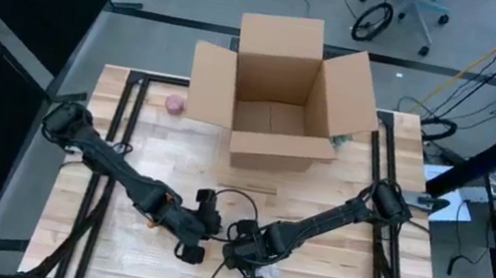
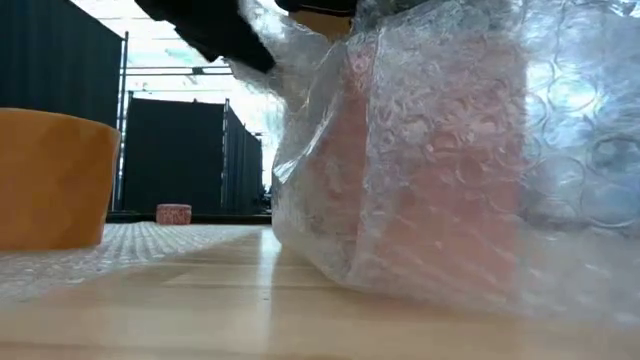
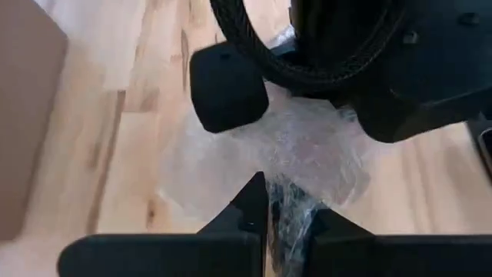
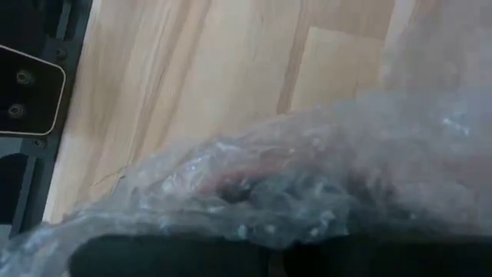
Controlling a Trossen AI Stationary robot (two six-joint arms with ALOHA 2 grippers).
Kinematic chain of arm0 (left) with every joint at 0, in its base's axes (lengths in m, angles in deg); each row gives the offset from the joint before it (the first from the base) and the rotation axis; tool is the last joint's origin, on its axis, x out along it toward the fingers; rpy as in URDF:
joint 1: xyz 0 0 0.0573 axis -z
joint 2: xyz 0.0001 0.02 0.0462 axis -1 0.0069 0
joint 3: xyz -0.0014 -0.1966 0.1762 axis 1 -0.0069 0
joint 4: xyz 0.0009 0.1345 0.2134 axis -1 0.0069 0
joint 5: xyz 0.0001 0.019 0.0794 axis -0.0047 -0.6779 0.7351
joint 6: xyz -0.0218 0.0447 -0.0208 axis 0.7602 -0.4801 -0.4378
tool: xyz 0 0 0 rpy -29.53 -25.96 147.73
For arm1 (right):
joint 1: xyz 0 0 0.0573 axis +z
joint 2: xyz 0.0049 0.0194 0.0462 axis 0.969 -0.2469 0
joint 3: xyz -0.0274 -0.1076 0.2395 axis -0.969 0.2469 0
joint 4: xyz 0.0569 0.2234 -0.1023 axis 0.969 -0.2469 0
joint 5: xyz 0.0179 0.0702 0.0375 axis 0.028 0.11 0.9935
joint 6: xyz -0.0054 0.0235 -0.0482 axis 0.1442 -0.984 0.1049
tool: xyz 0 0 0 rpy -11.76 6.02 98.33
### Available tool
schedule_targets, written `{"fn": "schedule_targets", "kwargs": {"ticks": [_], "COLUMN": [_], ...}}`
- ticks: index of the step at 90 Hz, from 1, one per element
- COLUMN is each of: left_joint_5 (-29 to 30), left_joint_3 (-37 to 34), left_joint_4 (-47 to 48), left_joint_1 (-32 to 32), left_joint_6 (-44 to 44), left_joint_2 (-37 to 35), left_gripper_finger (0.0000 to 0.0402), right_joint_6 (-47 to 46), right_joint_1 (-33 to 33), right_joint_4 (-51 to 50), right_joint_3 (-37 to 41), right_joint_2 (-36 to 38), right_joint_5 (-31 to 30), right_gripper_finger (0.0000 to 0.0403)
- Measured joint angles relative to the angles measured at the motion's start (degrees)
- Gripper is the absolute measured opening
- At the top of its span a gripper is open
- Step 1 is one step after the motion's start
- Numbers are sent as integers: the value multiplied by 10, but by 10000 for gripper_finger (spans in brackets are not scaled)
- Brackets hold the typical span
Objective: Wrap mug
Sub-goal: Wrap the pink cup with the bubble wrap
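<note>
Wooden surface (image 1: 326, 273) near edge carries the bubble-wrapped mug (image 2: 420, 170); left claw (image 3: 280, 219) pinches the bubble wrap (image 3: 300, 146), right claw (image 1: 246, 270) state indeterminable; advise keeping tension while folding.

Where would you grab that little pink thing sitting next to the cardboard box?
Probably around its round sides, coming straight down from above. The pink thing sits alone on the table, apart from the box, so a claw has room on either side.
</note>
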Motion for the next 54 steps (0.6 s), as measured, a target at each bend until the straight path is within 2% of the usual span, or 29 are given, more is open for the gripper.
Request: {"fn": "schedule_targets", "kwargs": {"ticks": [12, 26, 54], "left_joint_5": [9, 2, 16], "left_joint_3": [1, 1, 1], "left_joint_4": [-3, -31, -56], "left_joint_1": [7, 20, 47], "left_joint_6": [71, 105, 124], "left_joint_2": [2, 2, 3], "left_gripper_finger": [0, 0, 0], "right_joint_6": [0, 0, -33], "right_joint_1": [-1, -4, -10], "right_joint_4": [-2, 3, 20], "right_joint_3": [0, 0, 2], "right_joint_2": [2, 8, 14], "right_joint_5": [0, 1, -6], "right_gripper_finger": [0, 0, 0]}}
